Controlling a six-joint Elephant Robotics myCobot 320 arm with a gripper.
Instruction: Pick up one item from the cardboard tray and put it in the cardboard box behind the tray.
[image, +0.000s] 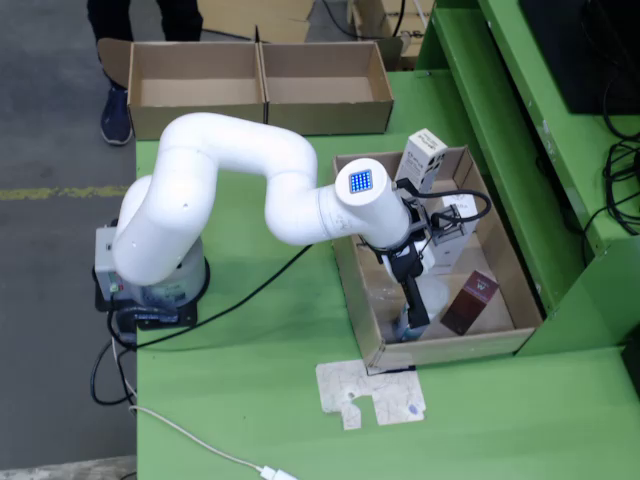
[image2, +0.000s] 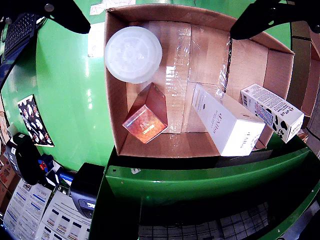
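— Two dark fingers (image2: 65, 15) spread wide, one at each top corner of the riding view, so the claw (image: 413, 318) is released and holds nothing.

— What lies under it?

— It hangs low over the near end of the cardboard tray (image: 357, 305), as the fixed view shows. Closest is a round, cloudy plastic container standing upright on the tray floor, below and between the fingers in the riding view.

— Anything crowding it?

— A reddish-brown box (image2: 145, 117) stands upright just beside the container. A long white carton (image2: 227, 120) stands upright on the tray floor next to that, and a white carton with dark print (image2: 272, 112) leans against the tray's wall at the far end. The arm's black cable (image: 470, 205) loops above the tray.

— And the target?

— Well apart, at the back edge of the green tabletop (image: 250, 400): an open cardboard box (image: 258, 88) with two compartments. Someone's blue shoe (image: 115, 115) shows beside it on the floor.
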